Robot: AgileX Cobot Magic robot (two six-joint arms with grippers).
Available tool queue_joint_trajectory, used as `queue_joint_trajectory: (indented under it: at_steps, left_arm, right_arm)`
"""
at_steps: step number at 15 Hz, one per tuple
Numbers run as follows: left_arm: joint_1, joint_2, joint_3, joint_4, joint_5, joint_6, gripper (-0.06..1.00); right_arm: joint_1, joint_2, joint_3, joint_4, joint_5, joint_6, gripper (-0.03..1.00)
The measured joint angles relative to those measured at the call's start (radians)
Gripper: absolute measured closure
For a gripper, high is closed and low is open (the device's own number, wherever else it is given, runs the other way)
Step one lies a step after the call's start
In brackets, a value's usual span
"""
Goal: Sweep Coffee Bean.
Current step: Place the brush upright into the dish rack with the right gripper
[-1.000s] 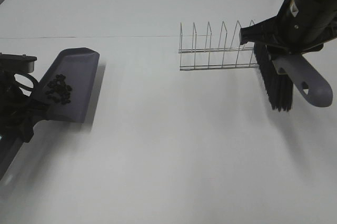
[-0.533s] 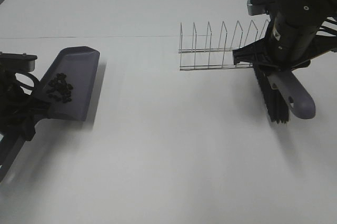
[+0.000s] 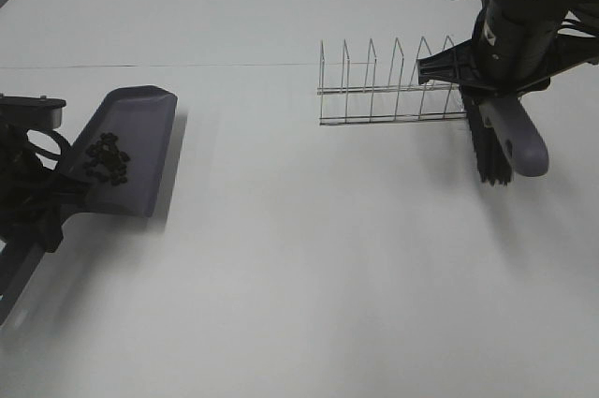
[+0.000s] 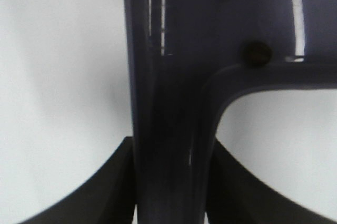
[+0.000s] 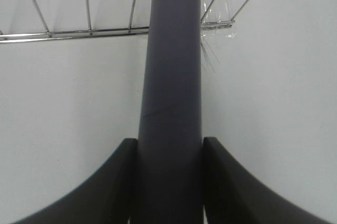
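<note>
A dark purple dustpan (image 3: pixel 136 140) lies on the white table at the left, and the coffee bean cluster (image 3: pixel 106 157) rests inside it near the handle. My left gripper (image 3: pixel 39 199) is shut on the dustpan's handle (image 4: pixel 168 124); in the left wrist view two beans (image 4: pixel 256 52) lie on the pan just past the handle. At the right, my right gripper (image 3: pixel 485 72) is shut on the grey handle of the brush (image 3: pixel 515 131). The black bristles (image 3: pixel 487 147) hang beside the handle, off the table. In the right wrist view the brush handle (image 5: pixel 171 97) runs between the fingers (image 5: pixel 113 182).
A wire dish rack (image 3: pixel 388 84) stands on the table at the centre right, its right end just behind the brush. The rack's bars (image 5: pixel 84 31) show close behind the handle in the right wrist view. A thin seam crosses the table behind the rack.
The right arm has carried the brush back and inward toward the rack's right end, and the handle now points more steeply down. The left gripper and the dustpan have barely moved.
</note>
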Motion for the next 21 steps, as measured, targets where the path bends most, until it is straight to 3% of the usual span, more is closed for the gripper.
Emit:
queue_joint_trajectory:
  at_steps: [8, 15, 18, 19, 20, 21]
  left_arm:
    - [0.000, 0.000, 0.000, -0.029, 0.001, 0.000, 0.62]
    - [0.000, 0.000, 0.000, -0.046, 0.001, 0.000, 0.62]
    - [0.000, 0.000, 0.000, -0.049, 0.005, 0.000, 0.62]
    - [0.000, 0.000, 0.000, -0.049, 0.005, 0.000, 0.62]
    - [0.000, 0.000, 0.000, -0.050, 0.005, 0.000, 0.62]
    - [0.000, 0.000, 0.000, -0.050, 0.005, 0.000, 0.62]
  right_arm:
    - [-0.033, 0.068, -0.082, 0.036, -0.064, -0.092, 0.61]
    - [-0.049, 0.177, -0.223, 0.042, -0.024, -0.177, 0.61]
    - [-0.108, 0.196, -0.234, 0.155, -0.057, -0.269, 0.61]
    - [-0.137, 0.206, -0.235, 0.229, -0.065, -0.342, 0.61]
    - [-0.191, 0.210, -0.236, 0.365, -0.083, -0.503, 0.61]
    - [-0.206, 0.208, -0.238, 0.409, -0.086, -0.557, 0.61]
